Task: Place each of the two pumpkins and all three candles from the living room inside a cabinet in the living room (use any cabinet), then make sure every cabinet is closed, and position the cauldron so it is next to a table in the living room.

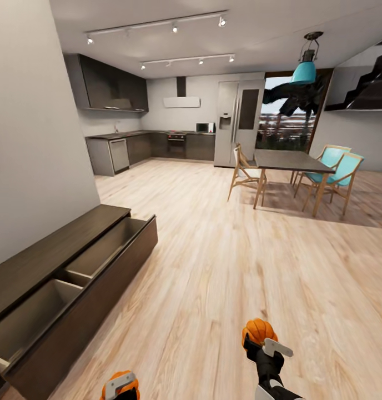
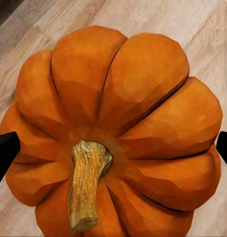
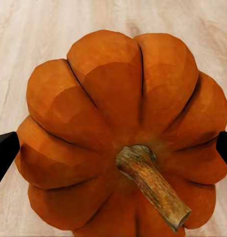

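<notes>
Left tool (image 2: 113, 148) clenched on one pumpkin (image 2: 113, 123), right tool (image 3: 113, 148) clenched on second pumpkin (image 3: 125, 133), both above wood floor (image 1: 230, 266); cabinet (image 1: 63, 278) drawers open, left of robot.

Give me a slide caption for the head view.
Each gripper carries a pumpkin over wood flooring beside the open-drawered cabinet.

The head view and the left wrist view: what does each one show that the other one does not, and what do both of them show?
Head view alone: the cabinet with its drawer pulled open, the dining table with chairs, the kitchen behind, and the right pincer holding a second pumpkin.

Left wrist view alone: the stem and ribbed skin of the left pumpkin close up, a dark fingertip at each side.

Both: the left pumpkin held in the left pincer, over the wooden floor.
</notes>
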Controlling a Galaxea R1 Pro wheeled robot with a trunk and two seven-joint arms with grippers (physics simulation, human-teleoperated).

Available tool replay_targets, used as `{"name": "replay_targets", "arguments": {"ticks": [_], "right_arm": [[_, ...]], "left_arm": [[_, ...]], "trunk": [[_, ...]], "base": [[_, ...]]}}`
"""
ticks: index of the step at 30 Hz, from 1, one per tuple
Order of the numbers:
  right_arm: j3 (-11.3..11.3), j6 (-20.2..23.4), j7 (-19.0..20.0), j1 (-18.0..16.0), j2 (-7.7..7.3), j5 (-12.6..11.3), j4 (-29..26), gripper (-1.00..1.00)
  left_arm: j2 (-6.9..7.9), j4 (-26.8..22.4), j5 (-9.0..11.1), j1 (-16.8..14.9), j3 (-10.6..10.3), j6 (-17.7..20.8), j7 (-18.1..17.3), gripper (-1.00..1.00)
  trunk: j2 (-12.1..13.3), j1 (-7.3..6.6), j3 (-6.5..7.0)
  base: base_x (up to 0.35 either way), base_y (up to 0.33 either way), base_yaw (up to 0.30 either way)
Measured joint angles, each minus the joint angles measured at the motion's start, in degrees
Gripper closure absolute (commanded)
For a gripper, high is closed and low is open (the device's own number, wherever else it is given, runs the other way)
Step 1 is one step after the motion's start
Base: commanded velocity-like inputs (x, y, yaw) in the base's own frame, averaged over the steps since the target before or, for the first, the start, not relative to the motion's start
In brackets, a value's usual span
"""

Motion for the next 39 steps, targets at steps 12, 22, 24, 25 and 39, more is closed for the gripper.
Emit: {"name": "replay_targets", "arguments": {"ticks": [12,22,24,25,39], "right_arm": [[-0.13,0.04,0.0,0.0,-0.27,0.0,0.01,1.0],[-0.09,-0.01,0.0,0.0,-0.35,0.03,0.01,1.0],[-0.11,-0.07,0.0,0.0,-0.39,0.02,-0.02,1.0],[-0.1,-0.05,0.0,0.0,-0.39,0.02,-0.01,1.0],[-0.1,-0.03,-0.09,-0.01,-0.23,-0.06,0.02,1.0]], "left_arm": [[0.0,0.06,0.0,0.0,0.01,0.0,0.0,1.0],[0.0,0.09,0.0,0.0,0.01,0.0,0.0,1.0],[0.0,0.08,0.01,0.0,0.02,0.0,0.0,1.0],[0.0,0.09,0.0,0.0,0.04,-0.01,0.0,1.0],[0.07,0.06,-0.02,0.01,0.07,-0.01,0.03,1.0]], "trunk": [[0.0,0.0,0.0],[0.0,0.0,0.0],[0.0,0.0,0.0],[0.0,0.0,0.0],[0.0,0.0,0.47]], "base": [[0.321,-0.077,-0.002],[0.321,-0.109,0.0],[0.321,-0.132,0.0],[0.321,-0.132,0.0],[0.321,-0.137,0.145]]}}
